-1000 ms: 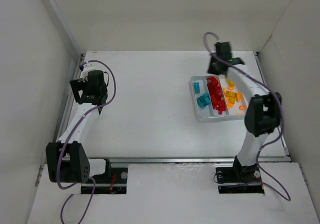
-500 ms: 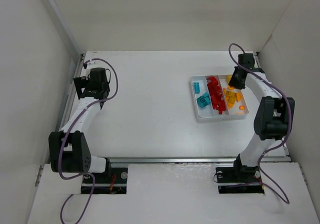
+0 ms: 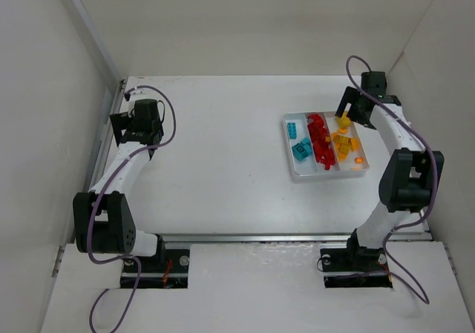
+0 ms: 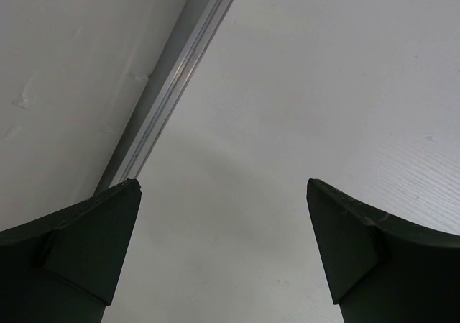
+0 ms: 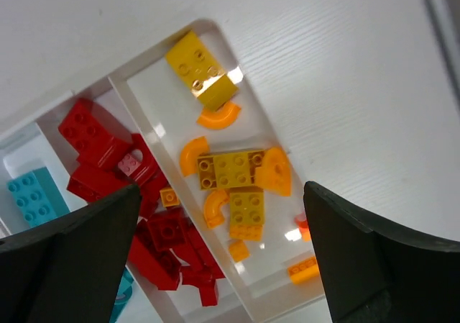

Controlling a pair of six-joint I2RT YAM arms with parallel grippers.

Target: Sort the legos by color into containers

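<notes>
– While my right hand [image 5: 221,192] hangs over the yellow-and-orange compartment [image 5: 241,132], fingers [image 5: 72,251] wide apart and nothing between them, what worries you?

– The tray [image 3: 295,175]. It looks shallow and light. If I lower with the fingers spread like this, a tip could land on the outer wall or a divider [image 5: 136,111]. That would tilt the tray or shove it across the table [image 3: 223,162].

– Where are the legos [image 3: 320,142]?

– Every one I can see is in the tray. Overhead view: teal bricks [image 5: 32,193] in the left compartment, red bricks [image 5: 100,136] in the middle one. The yellow brick [image 5: 198,67] and orange curved pieces [image 5: 277,172] are on the right. One small orange piece [image 5: 170,197] sits right at the divider beside the reds. It's on their side.

– Risk there?

– It's already in among the reds. It's tiny, so a pinch may drag a neighbour along.

– Left hand [image 4: 223,186]?

– Well apart from the tray, above bare table beside the rail [image 4: 172,85]. Fingers apart, holding nothing. I judge no hazard from it.
</notes>
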